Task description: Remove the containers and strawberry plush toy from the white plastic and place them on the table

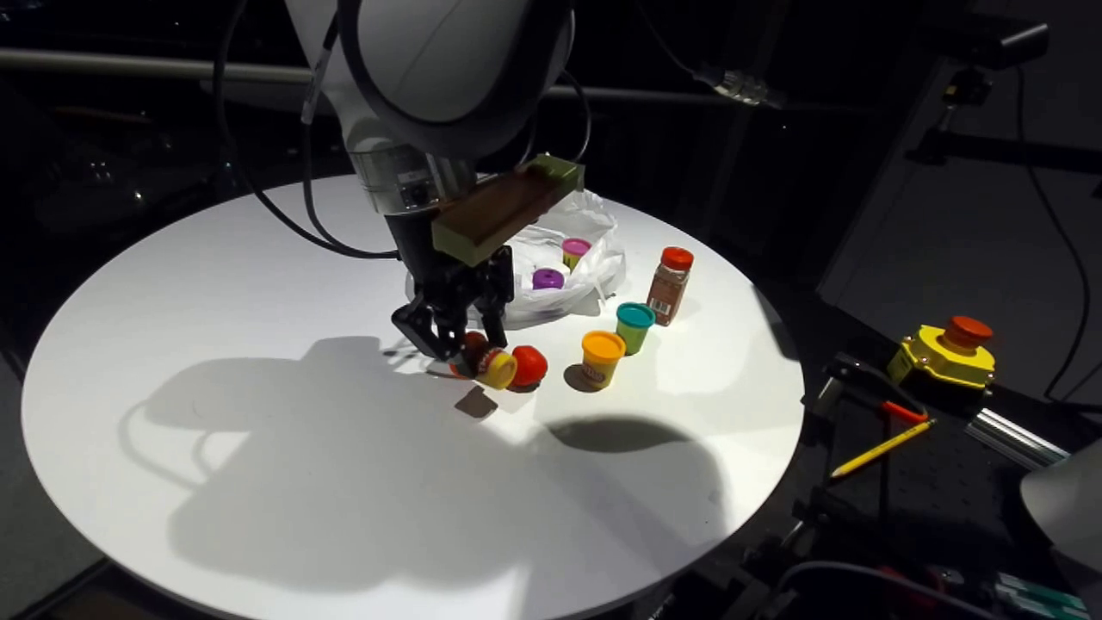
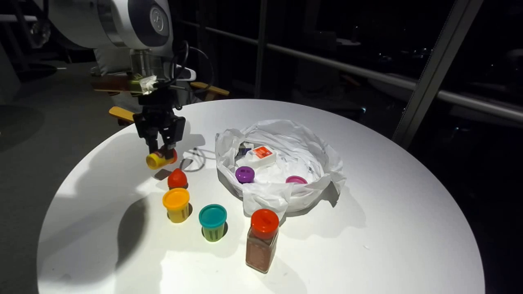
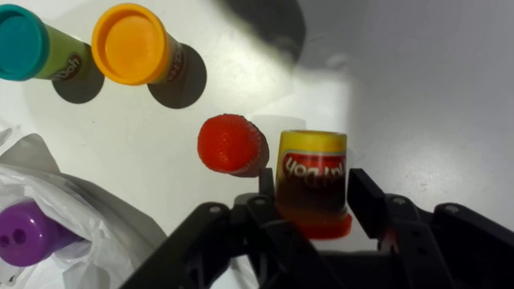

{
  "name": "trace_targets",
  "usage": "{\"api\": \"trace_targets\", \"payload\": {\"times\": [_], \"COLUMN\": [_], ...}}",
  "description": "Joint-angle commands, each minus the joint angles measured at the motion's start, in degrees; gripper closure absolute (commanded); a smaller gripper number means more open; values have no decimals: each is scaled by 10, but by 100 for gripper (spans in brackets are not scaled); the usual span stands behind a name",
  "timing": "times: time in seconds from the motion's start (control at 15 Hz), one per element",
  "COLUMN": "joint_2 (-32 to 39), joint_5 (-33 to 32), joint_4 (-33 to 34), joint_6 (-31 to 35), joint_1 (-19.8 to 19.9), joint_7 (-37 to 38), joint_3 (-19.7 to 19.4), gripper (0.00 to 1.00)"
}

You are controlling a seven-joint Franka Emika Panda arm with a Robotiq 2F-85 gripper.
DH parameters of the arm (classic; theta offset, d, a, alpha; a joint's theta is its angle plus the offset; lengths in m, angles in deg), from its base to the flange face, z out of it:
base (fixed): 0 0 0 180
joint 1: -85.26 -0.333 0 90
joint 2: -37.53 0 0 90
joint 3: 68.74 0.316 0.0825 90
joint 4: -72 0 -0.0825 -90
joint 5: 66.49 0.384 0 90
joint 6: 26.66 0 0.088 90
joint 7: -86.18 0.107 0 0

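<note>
My gripper (image 3: pixel 311 180) is opening around a yellow Play-Doh container (image 3: pixel 313 148) with a red lid. The container lies sideways between the fingers, above the table, its shadow apart from it in both exterior views (image 1: pixel 499 370) (image 2: pixel 155 161). The red strawberry plush toy (image 3: pixel 229 142) is on the table beside it. An orange-lidded container (image 2: pixel 176 204) and a teal-lidded container (image 2: pixel 213 220) stand upright on the table. The white plastic bag (image 2: pixel 327 159) lies open and holds a purple item (image 2: pixel 245 174), a pink-lidded container (image 1: pixel 575 250) and a white box with orange label (image 2: pixel 261 155).
A spice jar with a red lid (image 2: pixel 262 241) stands on the round white table (image 1: pixel 344 482), near the teal-lidded container and the bag. A side surface with a yellow-and-red button box (image 1: pixel 945 353) and a pencil (image 1: pixel 882 448) is beyond the table edge.
</note>
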Motion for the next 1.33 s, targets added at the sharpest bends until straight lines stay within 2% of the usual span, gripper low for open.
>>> {"api": "trace_targets", "payload": {"times": [0.0, 0.13, 0.2, 0.33, 0.6, 0.8, 1.2, 1.27], "joint_2": [-3, -23, -36, -50, -63, -62, -71, -106], "joint_5": [20, 52, 65, 87, 76, 116, 92, 98], "joint_4": [12, 4, 1, -3, -4, -2, -22, -62], "joint_6": [30, 49, 41, 39, 66, 82, 152, 149], "joint_1": [1, 15, 21, 29, 24, 34, 4, 48], "joint_7": [9, 5, 3, 5, 42, 60, 191, 153], "joint_3": [-1, 5, 3, 2, -23, -16, -61, -73], "gripper": [16, 1, 0, 0, 0, 0, 0, 0]}}
